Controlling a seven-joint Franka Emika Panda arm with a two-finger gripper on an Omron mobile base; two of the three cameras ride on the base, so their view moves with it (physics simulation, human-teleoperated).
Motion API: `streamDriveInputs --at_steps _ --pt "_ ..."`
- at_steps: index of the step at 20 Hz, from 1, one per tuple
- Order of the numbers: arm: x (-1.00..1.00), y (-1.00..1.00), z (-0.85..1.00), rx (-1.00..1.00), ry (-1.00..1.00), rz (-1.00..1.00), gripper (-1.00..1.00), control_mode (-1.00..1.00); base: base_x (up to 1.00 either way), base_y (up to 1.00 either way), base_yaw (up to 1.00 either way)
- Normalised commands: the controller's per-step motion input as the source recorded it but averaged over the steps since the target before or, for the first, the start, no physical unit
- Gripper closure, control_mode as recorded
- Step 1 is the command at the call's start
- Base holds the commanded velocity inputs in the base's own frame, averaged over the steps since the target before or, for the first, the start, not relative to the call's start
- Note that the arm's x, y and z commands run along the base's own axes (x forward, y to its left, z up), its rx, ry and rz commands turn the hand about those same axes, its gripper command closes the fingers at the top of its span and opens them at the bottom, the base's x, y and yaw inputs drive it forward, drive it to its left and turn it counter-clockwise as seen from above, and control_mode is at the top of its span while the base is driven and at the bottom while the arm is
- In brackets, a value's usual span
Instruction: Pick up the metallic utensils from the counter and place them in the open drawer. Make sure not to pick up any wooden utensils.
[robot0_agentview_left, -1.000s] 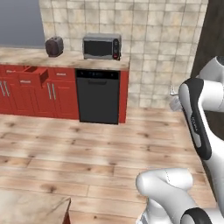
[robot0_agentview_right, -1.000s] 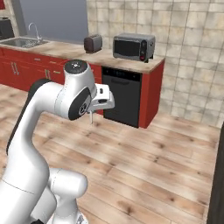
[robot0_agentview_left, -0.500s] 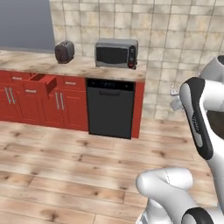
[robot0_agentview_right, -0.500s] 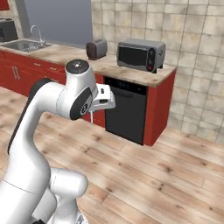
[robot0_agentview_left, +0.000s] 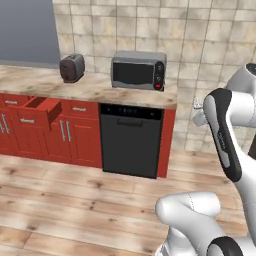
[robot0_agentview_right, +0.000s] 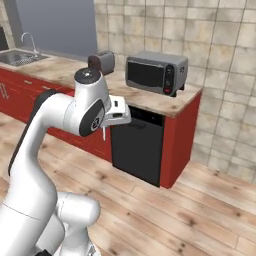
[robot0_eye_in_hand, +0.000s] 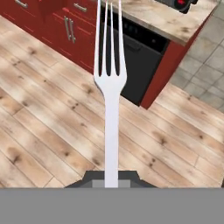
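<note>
Far across the wood floor (robot0_agentview_left: 75, 200): a run of red cabinets under a marbled counter (robot0_agentview_left: 95, 90), backed by a tiled wall. Black dishwasher (robot0_agentview_left: 131, 140) set into the right end of that run, microwave (robot0_agentview_left: 138, 70) above it, toaster (robot0_agentview_left: 72, 68) further left, sink (robot0_agentview_right: 20, 57) at the far left end in the right base view. Open drawer (robot0_agentview_left: 40, 111) pulled out of the top row left of the dishwasher, below the toaster, ready to receive from above.

Nearer, white arm (robot0_agentview_right: 55, 115) folded high and close to the base, probably to keep the load clear of the floor and cabinets while travelling. Gripper (robot0_eye_in_hand: 111, 177) clamped together on the handle end of a pale metal fork (robot0_eye_in_hand: 110, 87), tines pointing away from the hand and down toward the floor in front of the dishwasher. Fork well apart from the drawer, which lies off to the left. Judged as mid-carry: drop-off not yet begun, more approach toward the left needed.
</note>
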Motion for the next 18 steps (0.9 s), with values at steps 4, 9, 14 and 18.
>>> streamDriveInputs --at_steps 4,9,14,18 --pt "0.0 0.0 0.0 0.0 0.0 0.0 1.0 1.0 0.86 0.87 0.0" --pt "0.0 0.0 0.0 0.0 0.0 0.0 1.0 1.0 0.56 0.73 0.18" --pt "0.0 0.0 0.0 0.0 0.0 0.0 1.0 1.0 0.99 0.35 0.43" --pt "0.0 0.0 0.0 0.0 0.0 0.0 1.0 1.0 1.0 0.13 0.47"
